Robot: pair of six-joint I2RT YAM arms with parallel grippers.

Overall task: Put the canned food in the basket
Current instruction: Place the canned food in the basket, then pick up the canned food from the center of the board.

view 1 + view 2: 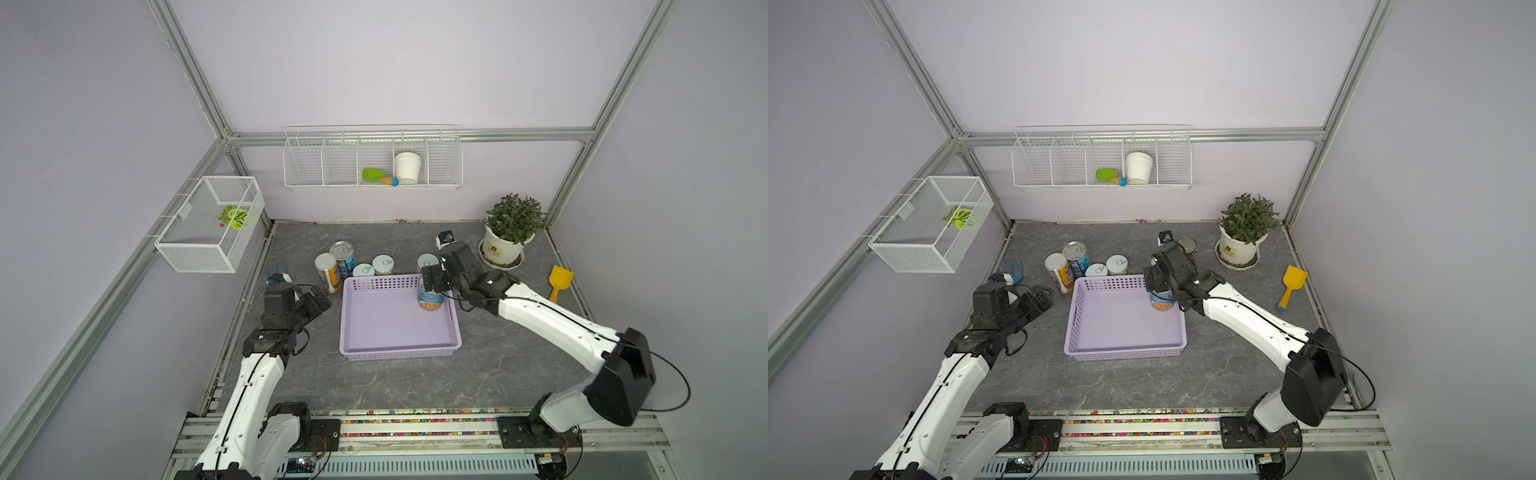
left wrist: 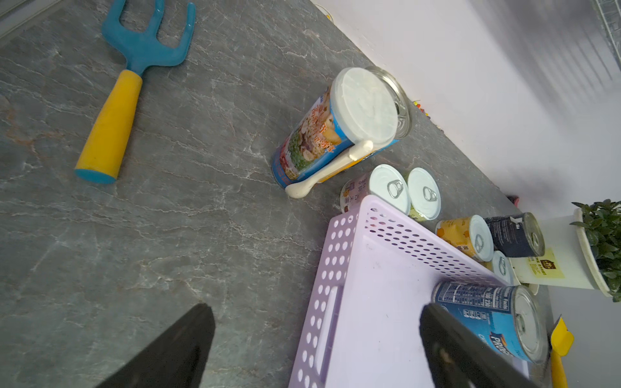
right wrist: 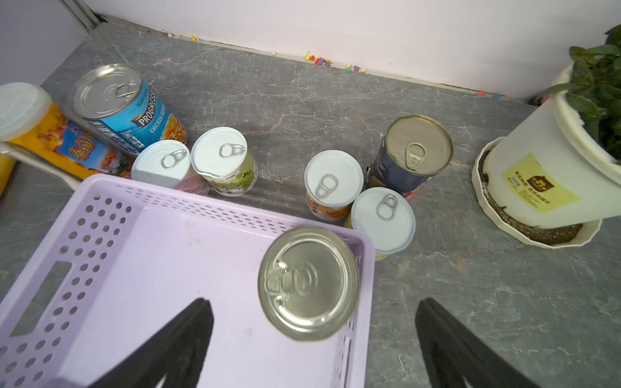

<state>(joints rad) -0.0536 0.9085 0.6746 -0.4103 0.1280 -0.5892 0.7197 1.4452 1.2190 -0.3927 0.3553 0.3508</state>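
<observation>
A blue-labelled can (image 1: 430, 300) stands upright in the far right corner of the lilac basket (image 1: 399, 354) on the bench (image 1: 415, 386). The right gripper (image 1: 432, 284) hangs over it with its jaws spread wide to either side, clear of the lid. Seven other cans (image 3: 221, 158) stand on the bench just behind the basket's far wall, while the left gripper (image 1: 319, 300), also spread and empty, hovers to the basket's left.

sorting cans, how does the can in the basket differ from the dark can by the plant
Basket can stands in the basket; dark can on the table outside it. Basket can: silver lid, blue label; dark can: bronze lid, navy label. Both upright with pull tabs.
</observation>
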